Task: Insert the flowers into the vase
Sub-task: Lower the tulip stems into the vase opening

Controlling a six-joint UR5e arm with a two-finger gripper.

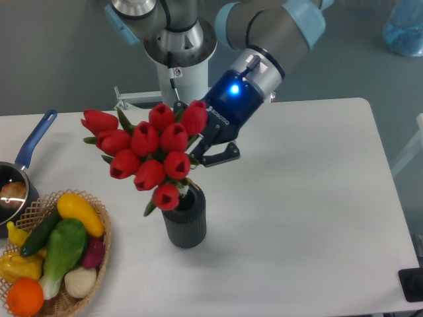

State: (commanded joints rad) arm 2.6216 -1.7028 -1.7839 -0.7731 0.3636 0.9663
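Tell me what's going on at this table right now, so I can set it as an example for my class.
A robot arm is putting a bunch of red tulips into a vase. The gripper holds the flowers tilted to the left above the dark ribbed vase, with the lower end of the bunch right at the vase's rim. Whether the stems are already inside cannot be told. A wicker basket of fruit and vegetables and a blue-handled saucepan sit untouched on the left of the table.

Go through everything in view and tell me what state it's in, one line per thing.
hand: shut on flowers, tilted above the vase
flowers: held, leaning left, lower end at the vase mouth, can't tell if the stems are inside
vase: upright on the table
wicker basket: full of fruit and vegetables
saucepan: on the table, something inside
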